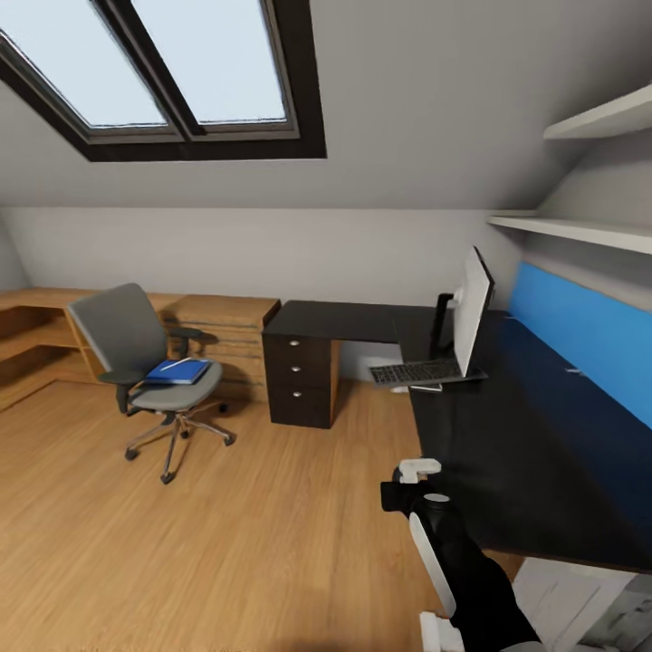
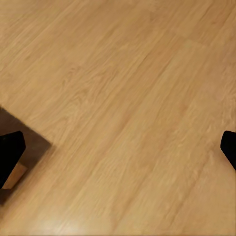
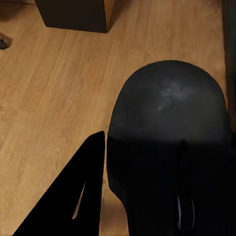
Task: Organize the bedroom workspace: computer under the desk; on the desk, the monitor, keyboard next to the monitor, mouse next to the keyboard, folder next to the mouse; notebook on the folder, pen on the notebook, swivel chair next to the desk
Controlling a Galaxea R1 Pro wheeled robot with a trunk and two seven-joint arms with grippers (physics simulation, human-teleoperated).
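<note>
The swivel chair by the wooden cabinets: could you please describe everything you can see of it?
The swivel chair stands upright on the wood floor, apart from the black desk and close to the light-wood cabinets. It has a grey upholstered backrest and seat, black armrests, and a chrome star base on small dark wheels. It is turned toward the desk side of the room. A flat blue folder lies on its seat, with a thin white streak across it.

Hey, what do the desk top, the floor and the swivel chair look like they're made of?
The desk top looks like glossy black laminate or lacquer: it mirrors the blue wall panel. The floor looks like light wood planks with visible grain and a satin sheen. The swivel chair seems grey fabric-upholstered, matte, with black plastic-looking armrests and a shiny, probably chromed metal base.
</note>
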